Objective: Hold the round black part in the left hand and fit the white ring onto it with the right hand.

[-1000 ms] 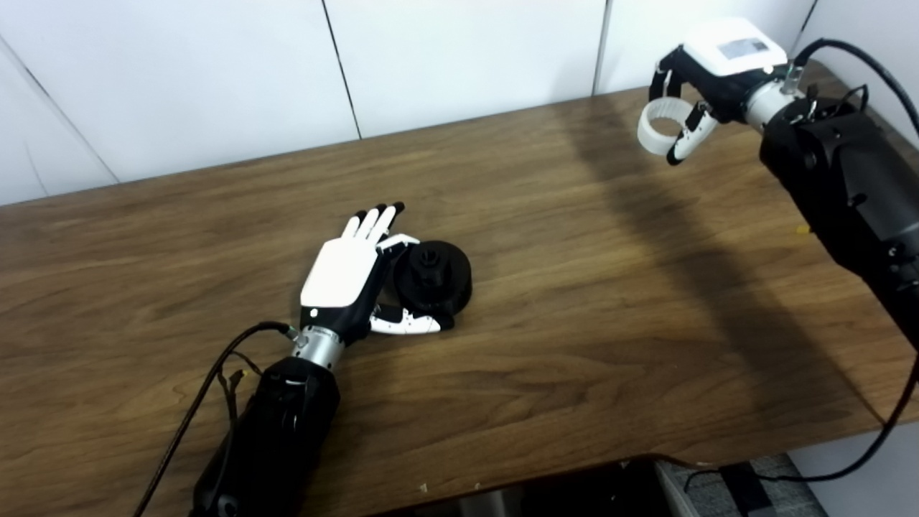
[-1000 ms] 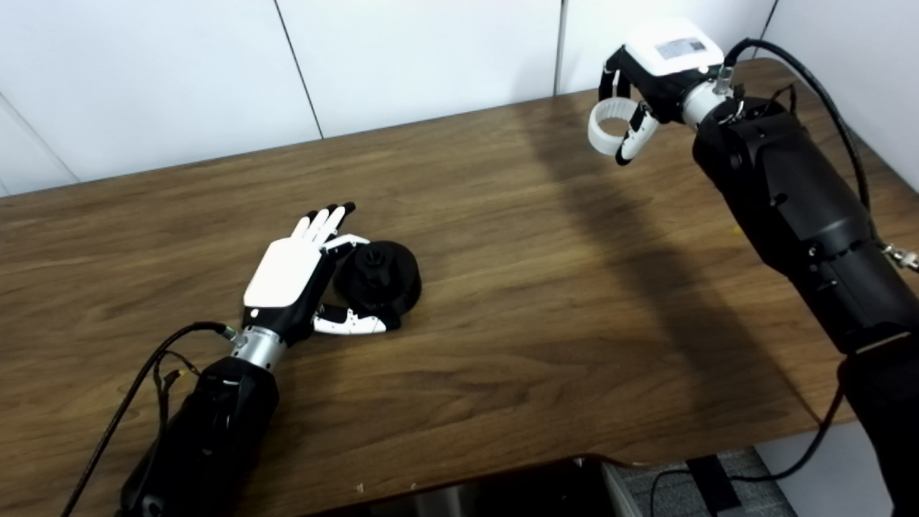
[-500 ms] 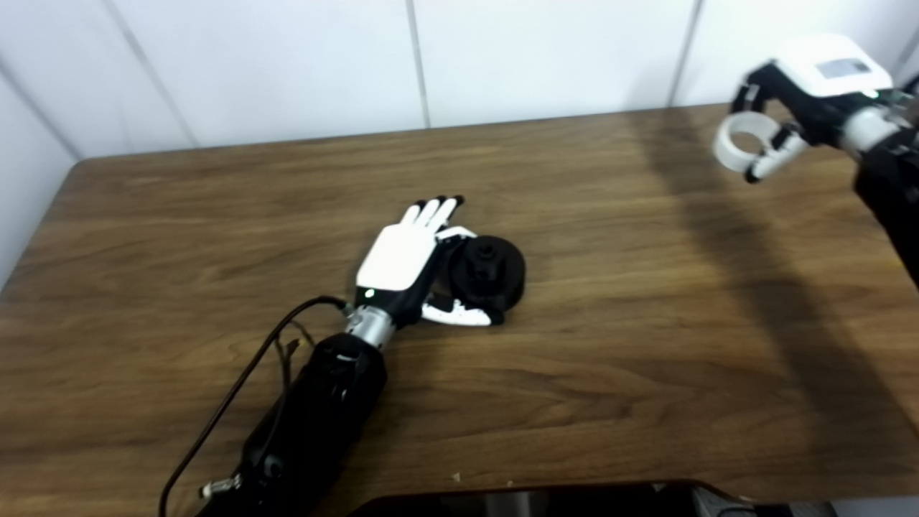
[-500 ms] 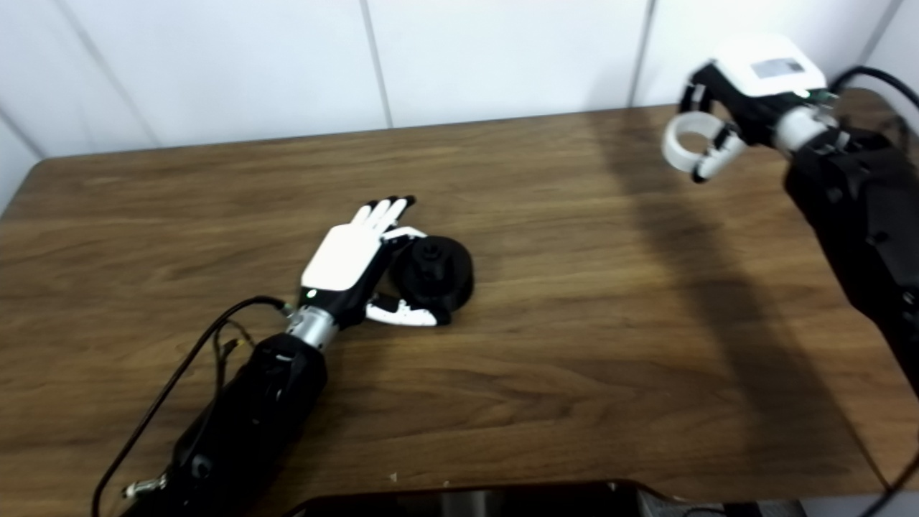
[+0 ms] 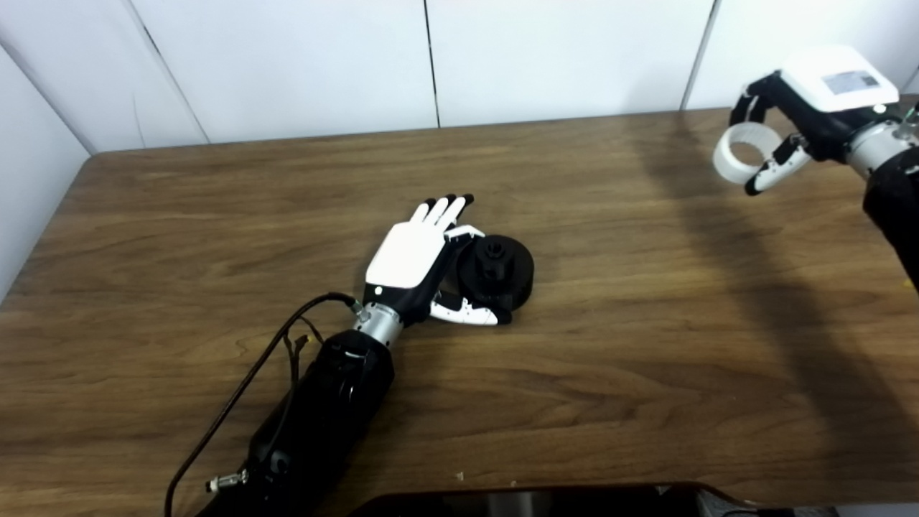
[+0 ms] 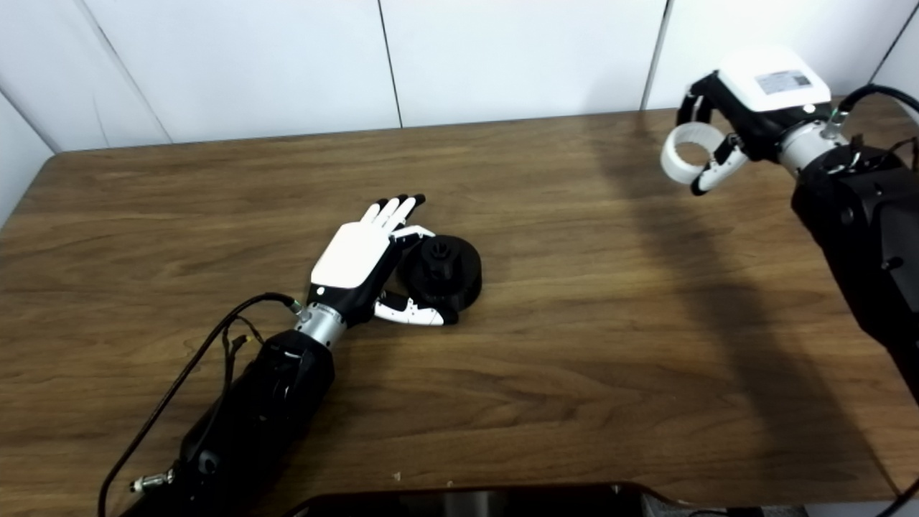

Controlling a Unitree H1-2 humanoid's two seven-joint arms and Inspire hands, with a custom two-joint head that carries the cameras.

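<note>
Since a second ago the head cameras have swung left, so the table's left edge now shows, but your hands and the parts keep their places: the ring is no nearer the black part. Your left hand [image 6: 357,257] lies mid-table with three fingers stretched out flat and together, thumb reaching along the near side of the round black part [image 6: 442,271] — index finger bent to its far side, the two holding it between them. The part sits on the wood, its small hub upward. Your right hand [image 6: 747,108] hangs at the far right, fingers curled and pinching the white ring [image 6: 684,152], held clear above the table, well apart from the black part. The table [image 6: 589,337] is dark wood grain; a broad shadow of the right arm crosses its right side. Behind it stands a white panelled wall [image 6: 502,57] — plain, with thin seams.
</note>
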